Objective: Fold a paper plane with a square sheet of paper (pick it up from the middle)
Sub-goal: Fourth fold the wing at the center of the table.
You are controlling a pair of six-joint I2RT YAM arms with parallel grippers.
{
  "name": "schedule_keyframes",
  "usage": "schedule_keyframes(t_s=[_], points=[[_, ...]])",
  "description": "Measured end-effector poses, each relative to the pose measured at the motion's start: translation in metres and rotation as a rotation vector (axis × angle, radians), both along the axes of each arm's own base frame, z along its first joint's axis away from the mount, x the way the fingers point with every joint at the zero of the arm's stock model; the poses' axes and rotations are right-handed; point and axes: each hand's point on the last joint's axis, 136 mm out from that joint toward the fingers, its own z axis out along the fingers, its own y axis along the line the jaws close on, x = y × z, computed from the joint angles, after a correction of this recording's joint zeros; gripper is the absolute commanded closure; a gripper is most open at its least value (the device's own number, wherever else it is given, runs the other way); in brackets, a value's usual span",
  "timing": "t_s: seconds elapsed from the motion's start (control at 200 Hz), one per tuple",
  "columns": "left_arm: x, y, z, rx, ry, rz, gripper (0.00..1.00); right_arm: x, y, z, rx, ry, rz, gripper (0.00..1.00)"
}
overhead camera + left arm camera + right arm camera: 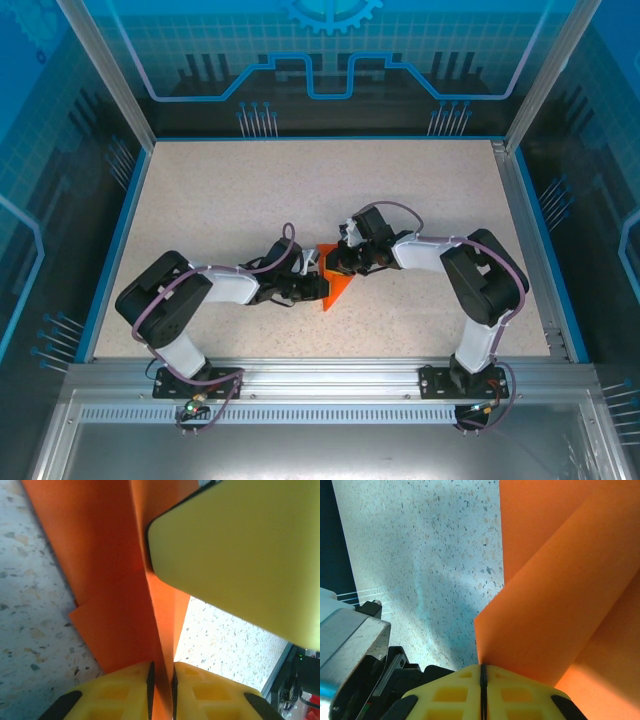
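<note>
Left end effector (308, 288) and right end effector (342, 262) sit nose to nose mid-tabletop (200, 200) in the overhead view. The orange sheet (336, 287) is folded between them, one corner poking toward the near edge. Over to the left wrist: yellow fingers (120, 695) part open around a standing fold of the sheet (110, 580), the right arm's pad (240, 555) pressing against it. Right wrist now: pads (520, 695) shut flush, the sheet (555, 605) running into their seam, speckled tabletop (420, 555) beyond.

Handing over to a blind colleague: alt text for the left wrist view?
The left end effector, part open, has folded orange paper between yellow fingers. Another large yellow finger touches the paper's crease at upper right, over a speckled table.
</note>
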Motion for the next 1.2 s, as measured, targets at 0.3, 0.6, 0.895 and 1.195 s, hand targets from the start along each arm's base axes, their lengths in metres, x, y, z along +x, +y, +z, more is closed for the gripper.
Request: schedule_keyframes(t_s=[0.3,0.6,0.895,1.195], points=[[0.001,-0.002,0.002,-0.017,0.013,0.018,1.0,0.002,-0.002,0.0,-0.001,-0.003,-0.002,0.9],[0.001,0.008,-0.004,-0.031,0.042,0.058,1.0,0.008,-0.014,0.012,0.006,-0.022,-0.028,0.88],[-0.001,0.008,-0.01,-0.028,0.076,0.061,1.0,0.001,-0.007,0.025,0.045,-0.034,0.01,0.87],[-0.001,0.008,-0.01,-0.032,0.089,0.071,0.94,0.004,-0.001,0.006,0.041,0.005,0.013,0.88]])
